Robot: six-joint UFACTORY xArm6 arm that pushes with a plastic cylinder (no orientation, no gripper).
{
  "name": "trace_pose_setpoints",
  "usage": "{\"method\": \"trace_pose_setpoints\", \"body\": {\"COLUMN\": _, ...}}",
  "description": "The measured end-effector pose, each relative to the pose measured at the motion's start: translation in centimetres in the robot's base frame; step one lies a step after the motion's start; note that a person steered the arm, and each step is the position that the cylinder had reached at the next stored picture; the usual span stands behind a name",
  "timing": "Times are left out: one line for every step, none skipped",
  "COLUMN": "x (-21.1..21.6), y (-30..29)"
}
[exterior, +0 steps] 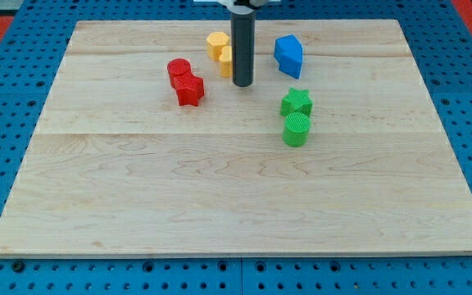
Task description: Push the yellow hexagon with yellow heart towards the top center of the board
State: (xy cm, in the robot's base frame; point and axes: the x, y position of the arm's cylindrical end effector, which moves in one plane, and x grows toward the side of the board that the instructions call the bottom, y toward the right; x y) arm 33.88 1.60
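The yellow hexagon (216, 43) sits near the view's top centre of the wooden board (236, 188). A second yellow block, the heart (225, 61), touches it just below and to the right, partly hidden by my rod. My tip (242, 83) rests on the board right beside the yellow heart, at its lower right.
A red cylinder (179, 70) and a red star-like block (190, 89) touch each other left of my tip. A blue block (288, 56) lies to its right. A green star-like block (297, 102) and a green cylinder (296, 129) sit at the lower right.
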Motion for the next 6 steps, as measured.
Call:
{"method": "trace_pose_setpoints", "body": {"x": -1.6, "y": -0.8}}
{"method": "trace_pose_setpoints", "body": {"x": -3.5, "y": -3.8}}
{"method": "trace_pose_setpoints", "body": {"x": -4.9, "y": -6.5}}
{"method": "trace_pose_setpoints", "body": {"x": -5.5, "y": -7.1}}
{"method": "trace_pose_setpoints", "body": {"x": -5.8, "y": -7.1}}
{"method": "trace_pose_setpoints", "body": {"x": -5.6, "y": -6.1}}
